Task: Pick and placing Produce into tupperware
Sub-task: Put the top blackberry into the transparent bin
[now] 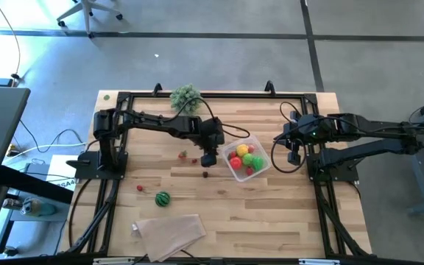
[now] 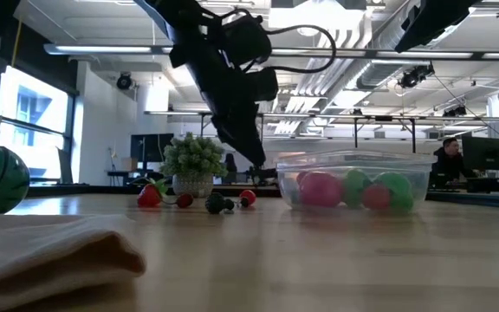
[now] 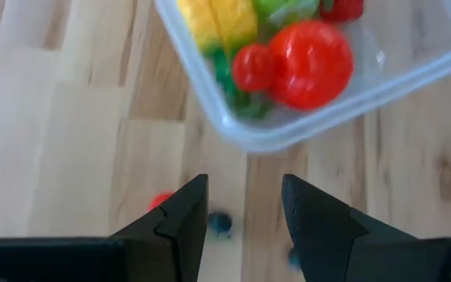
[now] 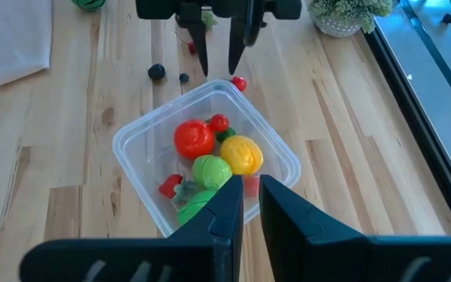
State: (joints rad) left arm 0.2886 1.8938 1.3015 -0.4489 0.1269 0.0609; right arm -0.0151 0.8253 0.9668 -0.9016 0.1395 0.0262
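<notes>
While the left pincer (image 1: 209, 160) hangs half open and empty beside the clear plastic box (image 1: 265, 168) of toy fruit, it could bump that box as it drops for the small dark berry (image 4: 156, 72) on the bench.

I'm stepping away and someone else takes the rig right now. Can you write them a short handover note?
Left gripper: open, empty, hanging just beside the tupperware, over small loose pieces.
Right gripper: shut, empty, waiting on the container's other side.
Done: the tupperware already holds a red tomato-like piece, a yellow piece, a green piece and a few smaller ones.
Left: a small red piece right by the container, a dark berry, more small red bits farther off, one red bit and the striped green ball near the folded cloth.
</notes>
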